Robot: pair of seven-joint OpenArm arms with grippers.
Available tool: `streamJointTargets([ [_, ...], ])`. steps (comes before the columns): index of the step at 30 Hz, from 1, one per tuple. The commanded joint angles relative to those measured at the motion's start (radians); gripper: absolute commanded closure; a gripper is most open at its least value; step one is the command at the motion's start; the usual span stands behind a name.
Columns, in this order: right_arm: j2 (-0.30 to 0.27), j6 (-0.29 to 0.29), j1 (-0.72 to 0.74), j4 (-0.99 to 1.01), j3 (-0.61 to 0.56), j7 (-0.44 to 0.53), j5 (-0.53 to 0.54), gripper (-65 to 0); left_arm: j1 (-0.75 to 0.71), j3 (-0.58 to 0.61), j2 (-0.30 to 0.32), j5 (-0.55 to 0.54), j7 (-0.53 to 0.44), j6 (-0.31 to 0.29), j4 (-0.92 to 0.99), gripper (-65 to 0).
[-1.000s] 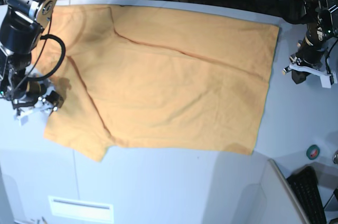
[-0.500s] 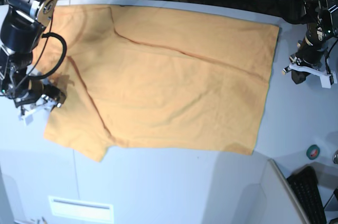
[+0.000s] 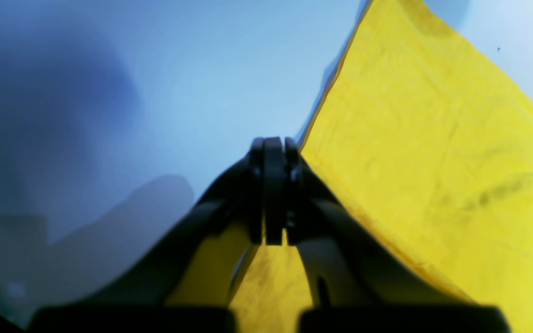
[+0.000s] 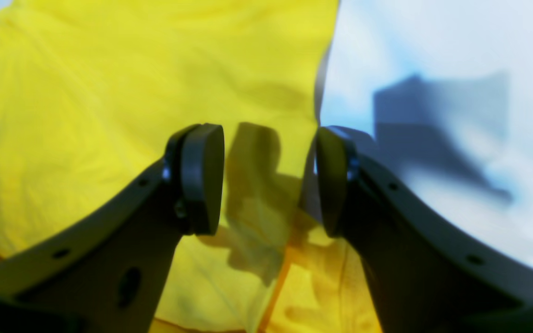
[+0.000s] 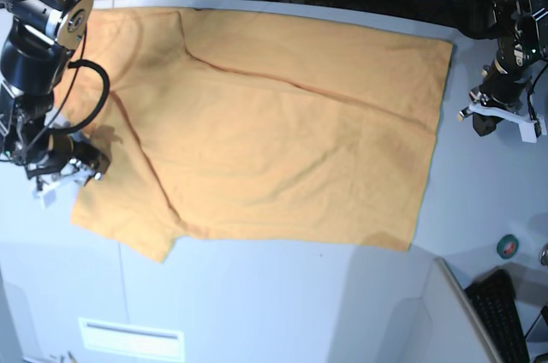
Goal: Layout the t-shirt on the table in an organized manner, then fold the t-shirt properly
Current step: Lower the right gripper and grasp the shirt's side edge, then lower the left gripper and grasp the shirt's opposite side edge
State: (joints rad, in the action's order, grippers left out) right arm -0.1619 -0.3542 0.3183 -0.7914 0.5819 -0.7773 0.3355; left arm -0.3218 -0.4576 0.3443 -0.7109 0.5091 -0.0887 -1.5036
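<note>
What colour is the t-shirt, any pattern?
Plain orange-yellow t-shirt, no pattern; clearest in the base view.

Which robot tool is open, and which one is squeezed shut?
The right tool is open, straddling the t-shirt edge. The left tool is shut, beside the shirt's edge, gripping nothing.

base: overhead, whole table [image 5: 257, 294] | wrists: close, low over t-shirt [image 5: 274, 132] edges
</note>
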Motion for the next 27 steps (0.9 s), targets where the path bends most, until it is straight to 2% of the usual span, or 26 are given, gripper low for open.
streamJointTargets([
  [1,-0.015,-0.006,0.025,0.005,0.002,0.02,0.006,-28.5,0.002,-0.01,0.019,-0.006,-0.022,-0.006,-0.015,0.0],
  [9,-0.011,-0.006,0.025,0.056,0.002,0.042,0.006,-27.2,0.002,-0.01,0.019,-0.006,-0.022,-0.006,-0.015,0.0],
  [14,-0.009,-0.006,0.026,0.056,0.002,0.043,0.006,-12.9,0.002,-0.01,0.019,-0.006,-0.022,-0.006,-0.015,0.0],
  [17,-0.009,-0.006,0.026,0.056,0.002,0.045,0.006,-8.0,0.002,-0.01,0.019,-0.006,-0.022,-0.006,-0.015,0.0],
  [27,-0.009,-0.004,0.022,0.056,0.002,0.1,0.006,-7.1,0.006,-0.01,0.019,-0.006,-0.022,-0.004,-0.015,0.0],
])
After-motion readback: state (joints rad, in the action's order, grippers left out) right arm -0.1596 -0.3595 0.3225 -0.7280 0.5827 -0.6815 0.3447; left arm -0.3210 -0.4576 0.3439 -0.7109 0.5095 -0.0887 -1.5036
